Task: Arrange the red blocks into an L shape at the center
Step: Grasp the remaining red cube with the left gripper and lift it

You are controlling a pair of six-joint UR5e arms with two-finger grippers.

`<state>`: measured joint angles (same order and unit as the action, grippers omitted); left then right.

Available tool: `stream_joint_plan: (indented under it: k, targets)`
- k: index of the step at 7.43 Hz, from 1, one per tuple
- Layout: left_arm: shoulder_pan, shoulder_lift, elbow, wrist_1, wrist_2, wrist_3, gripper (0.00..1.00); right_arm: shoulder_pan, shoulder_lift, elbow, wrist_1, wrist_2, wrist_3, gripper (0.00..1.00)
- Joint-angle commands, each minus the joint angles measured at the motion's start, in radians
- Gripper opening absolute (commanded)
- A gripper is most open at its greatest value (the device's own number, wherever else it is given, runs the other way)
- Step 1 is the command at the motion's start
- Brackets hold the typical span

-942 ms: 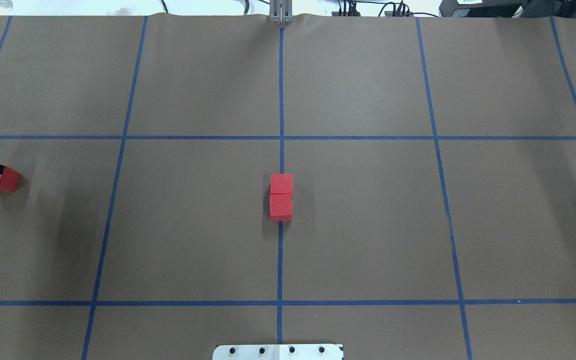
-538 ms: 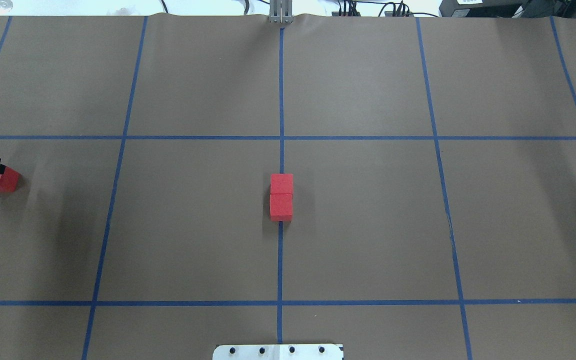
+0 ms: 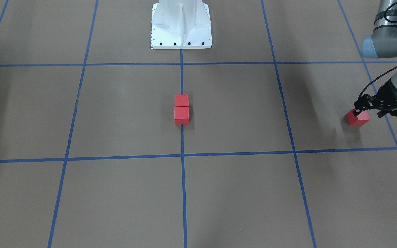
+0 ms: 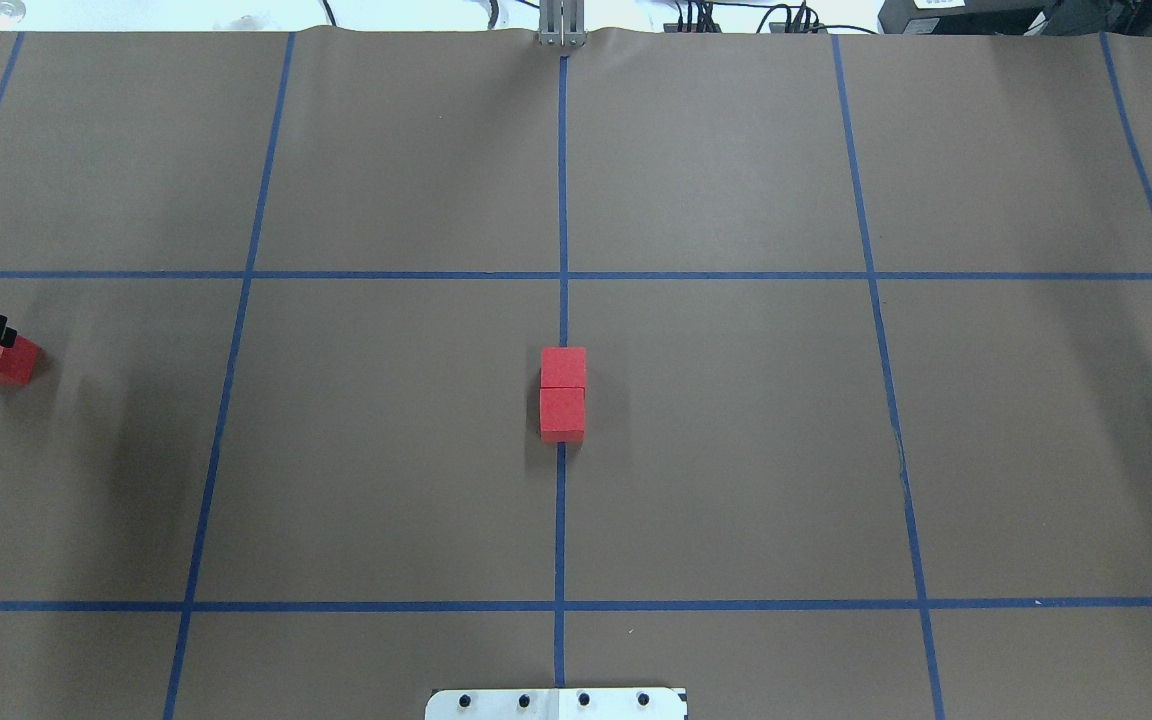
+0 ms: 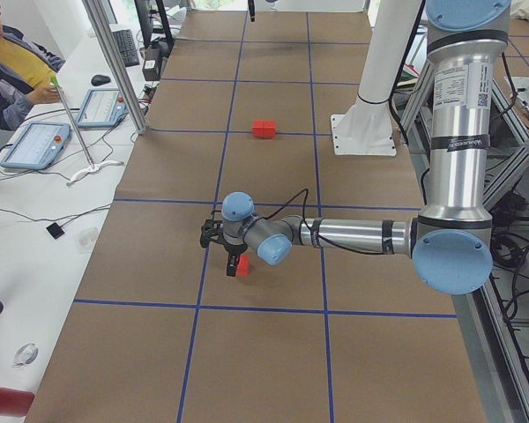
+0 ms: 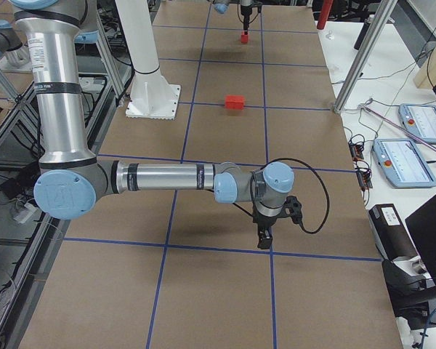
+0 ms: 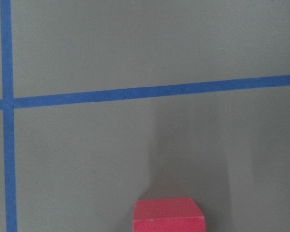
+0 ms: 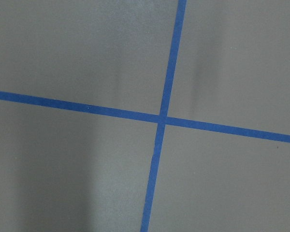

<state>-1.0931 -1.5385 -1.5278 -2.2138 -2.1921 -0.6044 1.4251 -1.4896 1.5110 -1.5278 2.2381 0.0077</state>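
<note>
Two of the red blocks (image 4: 562, 410) sit face to face at the centre of the desk (image 4: 736, 480), touching. We read them as one short bar whose long axis lies along the middle line of blue tape (image 4: 559, 520), pointing away from the robot's base plate (image 4: 556, 704). The third block (image 4: 0, 362) rests on the desk well apart, far out on the robot's left, turned a little askew to the grid. All three are small matte cubes with plain faces. Over the third block hang the left fingers (image 3: 356, 110), black, pointing down and spread apart. One shows at the block's top edge and the other past its outer side; we cannot tell whether either touches it. The left arm (image 5: 353, 236) reaches out low, its silver forearm nearly level. The right arm (image 6: 163, 177) is stretched the same way on the other side. The right fingers (image 6: 262, 238) point down near a tape crossing, and we cannot tell whether they are open or closed. Dull brown paper covers the desk
</note>
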Motion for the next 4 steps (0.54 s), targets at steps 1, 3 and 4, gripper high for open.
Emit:
stream_joint_plan:
  k: [1, 3, 4]
  targets:
    - [0.024, 0.0, 0.003, -0.004, 0.0, 0.0, 0.98, 0.0, 0.0, 0.0, 0.0, 0.0, 0.0, 1.0]
    - [0.048, 0.001, 0.006, -0.014, 0.0, -0.002, 0.98, 0.0, 0.0, 0.0, 0.0, 0.0, 0.0, 1.0]
    - [0.048, 0.004, 0.008, -0.018, 0.002, 0.0, 0.98, 0.0, -0.001, 0.0, 0.0, 0.0, 0.0, 1.0]
